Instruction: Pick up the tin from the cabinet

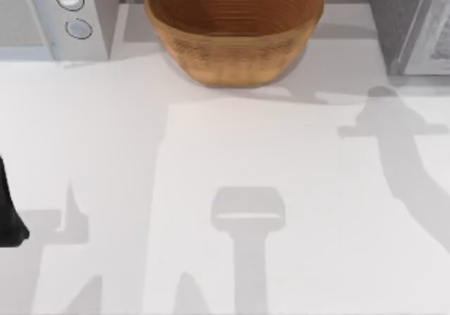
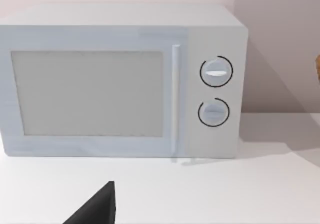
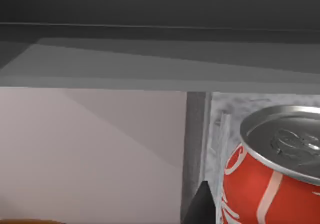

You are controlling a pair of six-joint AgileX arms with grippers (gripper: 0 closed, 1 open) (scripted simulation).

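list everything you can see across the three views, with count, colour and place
microwave: 1, white with two round dials, far left of the table, door closed
woven bowl: 1, brown, far middle of the table, upright
cabinet: 1, grey, far right of the table
tin: 1, red label with white marks and silvery top, upright, close before the right wrist camera beside a grey cabinet post
table: 1, white, under everything
left arm: 1, black, at the table's left edge, apart from the microwave
left claw finger: 1 dark tip, over the table in front of the microwave
right claw finger: 1 dark tip, beside the tin
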